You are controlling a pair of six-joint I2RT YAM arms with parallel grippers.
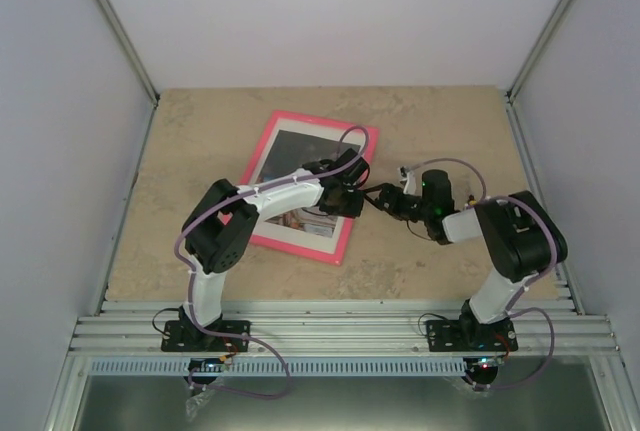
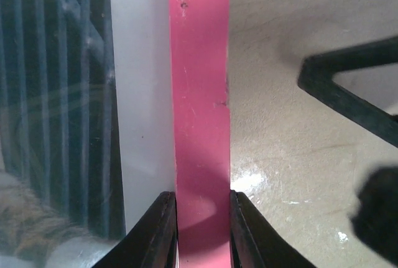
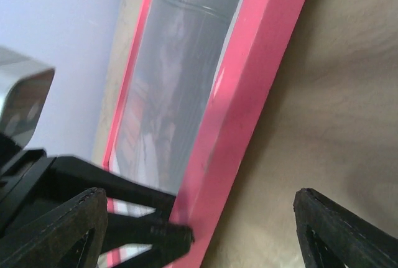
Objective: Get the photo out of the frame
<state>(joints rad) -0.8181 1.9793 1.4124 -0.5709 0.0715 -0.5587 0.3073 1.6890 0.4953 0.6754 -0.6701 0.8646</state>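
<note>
The pink frame (image 1: 320, 122) lies flat on the table, glass side up. Behind the glass sits the photo (image 1: 303, 155), partly covered by my left arm. My left gripper (image 1: 352, 198) is at the frame's right edge. In the left wrist view it (image 2: 203, 221) is shut on the pink rail (image 2: 200, 106), one finger on each side, with a white mat (image 2: 140, 94) and the dark photo (image 2: 56, 125) to the left. My right gripper (image 1: 376, 198) points at the same edge from the right. It (image 3: 202, 231) stands open, just right of the frame's rail (image 3: 249, 94), and holds nothing.
The beige tabletop (image 1: 430, 131) stretches to the right of the frame. Grey walls enclose the table at the back and sides. A metal rail (image 1: 340, 331) with both arm bases runs along the near edge. The left gripper's black fingers (image 3: 124, 218) show in the right wrist view.
</note>
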